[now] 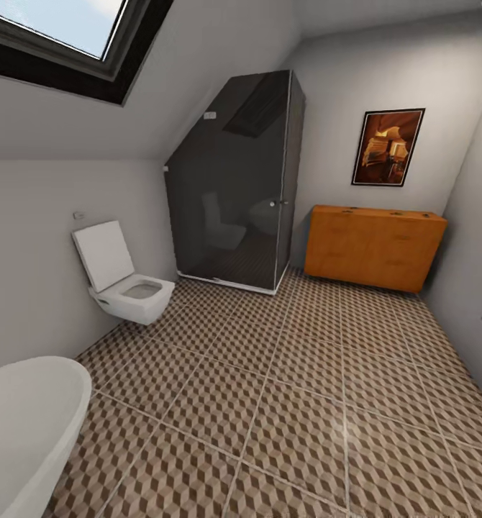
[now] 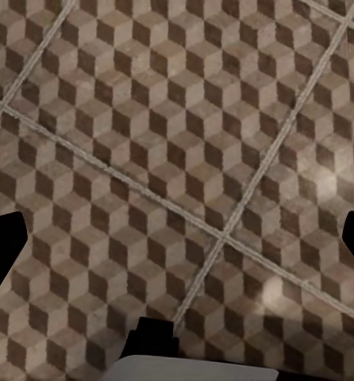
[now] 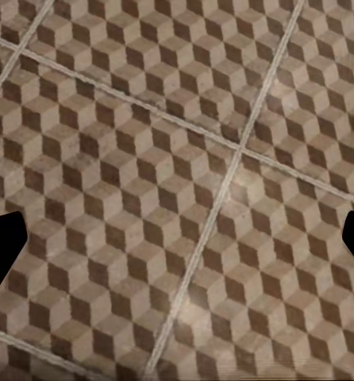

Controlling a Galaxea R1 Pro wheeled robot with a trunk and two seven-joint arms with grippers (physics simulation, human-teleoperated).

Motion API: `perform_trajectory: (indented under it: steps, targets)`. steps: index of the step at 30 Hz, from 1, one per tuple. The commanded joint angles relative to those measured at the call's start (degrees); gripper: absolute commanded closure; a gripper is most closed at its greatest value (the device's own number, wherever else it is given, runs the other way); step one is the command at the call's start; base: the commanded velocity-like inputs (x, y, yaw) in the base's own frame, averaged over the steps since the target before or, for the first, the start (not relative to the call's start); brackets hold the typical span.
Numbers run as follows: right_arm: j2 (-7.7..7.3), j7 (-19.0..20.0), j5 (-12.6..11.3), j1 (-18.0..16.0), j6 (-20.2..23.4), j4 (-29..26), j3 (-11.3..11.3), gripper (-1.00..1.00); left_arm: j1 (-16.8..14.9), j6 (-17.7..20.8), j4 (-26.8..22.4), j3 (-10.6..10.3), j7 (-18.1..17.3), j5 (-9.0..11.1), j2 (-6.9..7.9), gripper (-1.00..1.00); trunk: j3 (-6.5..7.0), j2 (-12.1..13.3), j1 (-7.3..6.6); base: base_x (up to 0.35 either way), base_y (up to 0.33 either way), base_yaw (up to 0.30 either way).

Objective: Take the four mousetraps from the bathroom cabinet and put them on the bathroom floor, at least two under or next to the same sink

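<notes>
1. The cabinet (image 1: 374,247) stands far right, by the wall.
2. Small dark bits on its top may be the traps (image 1: 396,214).
3. Both grippers, left (image 2: 177,246) and right (image 3: 177,246), hang wide apart, empty, over the floor (image 1: 284,403).

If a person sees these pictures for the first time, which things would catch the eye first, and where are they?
Probably the bathroom floor with its brown and beige cube pattern, spreading across the whole room. Next, the orange-brown cabinet against the far wall, under a framed picture, and the dark glass shower cabin in the far corner beside the white toilet.
</notes>
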Motion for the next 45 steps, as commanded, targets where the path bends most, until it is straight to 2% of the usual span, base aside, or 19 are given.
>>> perform_trajectory:
  steps: [1,26,38,45]
  targets:
    - [-0.01,0.03,0.32,-0.05,-0.17,0.06,-0.01,-1.0,-0.02,-0.13,-0.01,0.21,0.01,-0.02,-0.05,-1.0,-0.09,-0.03,0.0,0.0,0.0,-0.267]
    - [-0.01,0.03,0.33,-0.05,-0.17,0.06,-0.01,-1.0,-0.02,-0.07,-0.01,0.28,0.01,-0.02,-0.05,-1.0,-0.39,-0.03,0.0,0.0,0.0,-0.262]
    - [0.03,0.03,0.47,-0.05,-0.17,0.06,0.06,-1.0,-0.02,-0.05,-0.01,0.39,0.2,-0.08,0.06,-1.0,-0.4,-0.03,0.0,0.009,0.0,-0.063]
    - [0.07,0.03,0.49,-0.05,-0.17,0.06,0.18,-1.0,-0.02,0.23,0.0,0.49,0.27,-0.17,0.28,-1.0,-0.4,-0.03,0.0,0.197,0.0,-0.007]
